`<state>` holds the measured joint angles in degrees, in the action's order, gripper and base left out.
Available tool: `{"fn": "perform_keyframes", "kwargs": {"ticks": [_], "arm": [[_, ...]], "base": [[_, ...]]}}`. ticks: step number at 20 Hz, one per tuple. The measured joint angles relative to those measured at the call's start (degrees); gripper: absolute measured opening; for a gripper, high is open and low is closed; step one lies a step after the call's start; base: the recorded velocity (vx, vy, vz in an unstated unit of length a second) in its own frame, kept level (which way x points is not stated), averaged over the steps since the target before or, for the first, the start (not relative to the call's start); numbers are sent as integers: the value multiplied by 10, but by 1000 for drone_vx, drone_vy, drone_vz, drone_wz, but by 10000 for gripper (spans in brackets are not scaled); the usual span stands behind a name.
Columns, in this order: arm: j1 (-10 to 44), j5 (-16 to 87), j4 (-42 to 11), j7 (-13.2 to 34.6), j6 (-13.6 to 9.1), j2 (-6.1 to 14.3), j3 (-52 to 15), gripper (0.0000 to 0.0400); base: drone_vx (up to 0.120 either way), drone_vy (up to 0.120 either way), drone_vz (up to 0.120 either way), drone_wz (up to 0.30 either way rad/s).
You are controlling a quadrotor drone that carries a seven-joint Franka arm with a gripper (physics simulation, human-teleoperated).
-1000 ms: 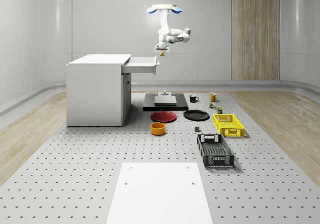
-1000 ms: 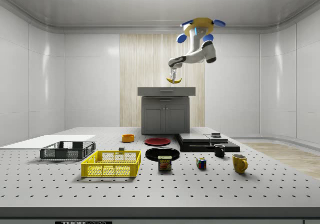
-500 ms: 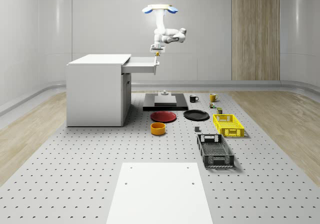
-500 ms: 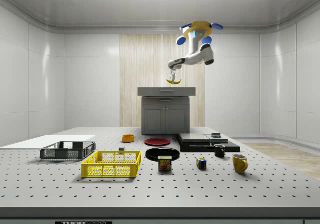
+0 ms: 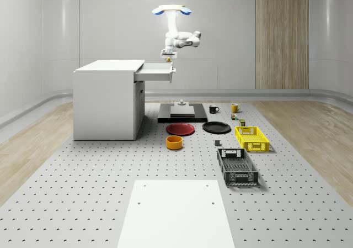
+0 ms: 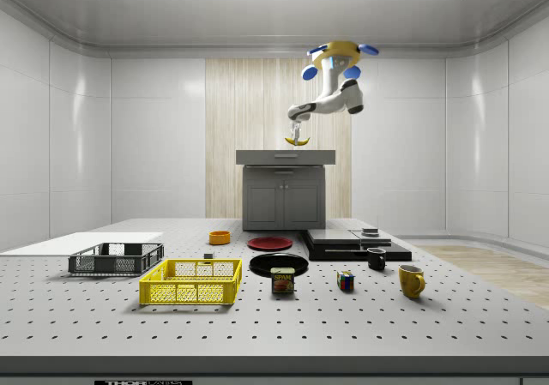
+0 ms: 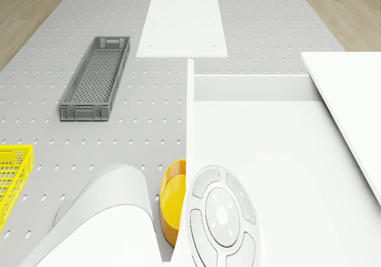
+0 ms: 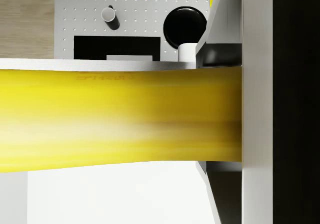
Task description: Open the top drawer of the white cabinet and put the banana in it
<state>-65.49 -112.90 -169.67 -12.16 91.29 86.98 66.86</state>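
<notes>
The white cabinet (image 5: 107, 99) stands at the whole-scene view's left with its top drawer (image 5: 156, 71) pulled out; the drawer's white inside (image 7: 256, 154) lies under the drone view. The drone (image 5: 172, 9) hovers above the drawer's front end. Its arm bends down to the gripper (image 5: 167, 55), which is shut on the yellow banana (image 5: 168, 60) just above the drawer's front edge. From the side, the banana (image 6: 297, 141) hangs under the gripper (image 6: 296, 132), a little above the cabinet top (image 6: 286, 156). In the wrist view the banana (image 8: 120, 119) lies crosswise against one finger (image 8: 256, 134).
On the perforated floor beside the cabinet lie an orange bowl (image 5: 174, 142), a red plate (image 5: 180, 128), a black plate (image 5: 216, 127), a yellow crate (image 5: 251, 138), a grey crate (image 5: 237, 167), a white sheet (image 5: 176, 212) and a black slab (image 5: 182, 113) with mugs nearby.
The drone and arm have shifted toward the whole-scene view's left with the banana, from beyond the drawer's front to above its front edge. The grip is unchanged.
</notes>
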Motion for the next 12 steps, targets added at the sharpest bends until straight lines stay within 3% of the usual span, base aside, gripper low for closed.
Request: {"fn": "perform_keyframes", "kwargs": {"ticks": [5, 10, 12], "arm": [[0, 0, 0, 0, 0, 0, 0, 192], [0, 0, 0, 0, 0, 0, 0, 192], [0, 0, 0, 0, 0, 0, 0, 192]], "base": [[0, -120, -32, 0], [0, -120, -112, 0], [0, -120, 0, 0]]}}
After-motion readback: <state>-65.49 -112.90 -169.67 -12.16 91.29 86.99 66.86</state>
